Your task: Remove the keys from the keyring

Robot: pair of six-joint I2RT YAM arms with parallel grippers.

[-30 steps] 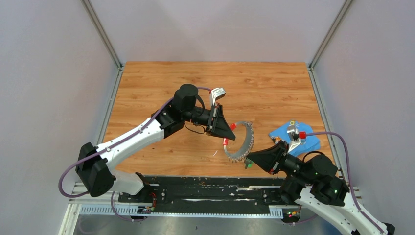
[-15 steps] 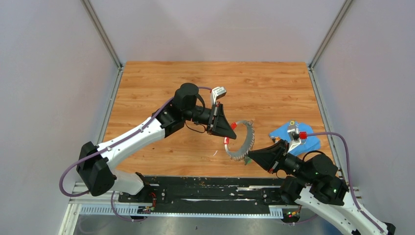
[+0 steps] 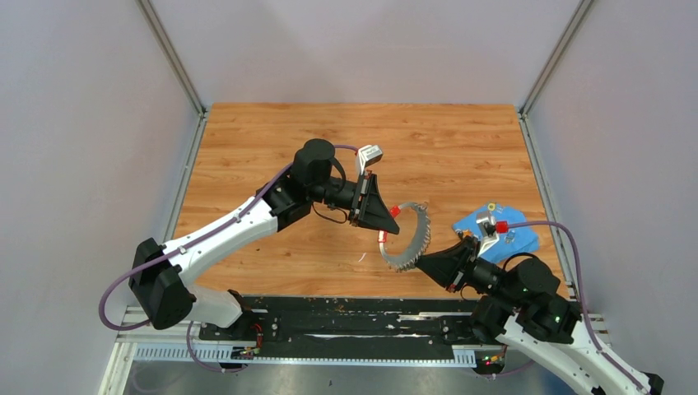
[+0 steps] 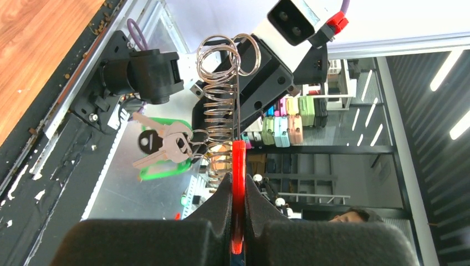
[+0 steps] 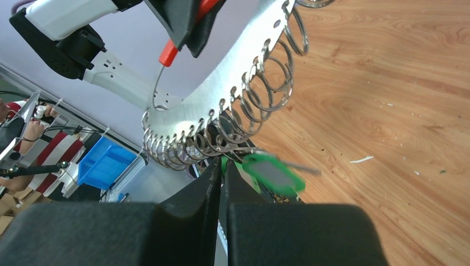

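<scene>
One keyring [image 3: 416, 237] between left tool [image 3: 393, 216] and right tool [image 3: 421, 265]; about three keys [image 4: 166, 145].

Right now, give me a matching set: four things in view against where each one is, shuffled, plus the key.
Things:
1. keyring
2. left gripper
3. blue cloth
4. green key

Places:
A. lying on the table, far right
B. hanging beside the tip of the right gripper
C. clamped on the red sleeve
D. spanning between the two grippers

Pairs: 1-D, 2-C, 3-A, 4-B
</scene>
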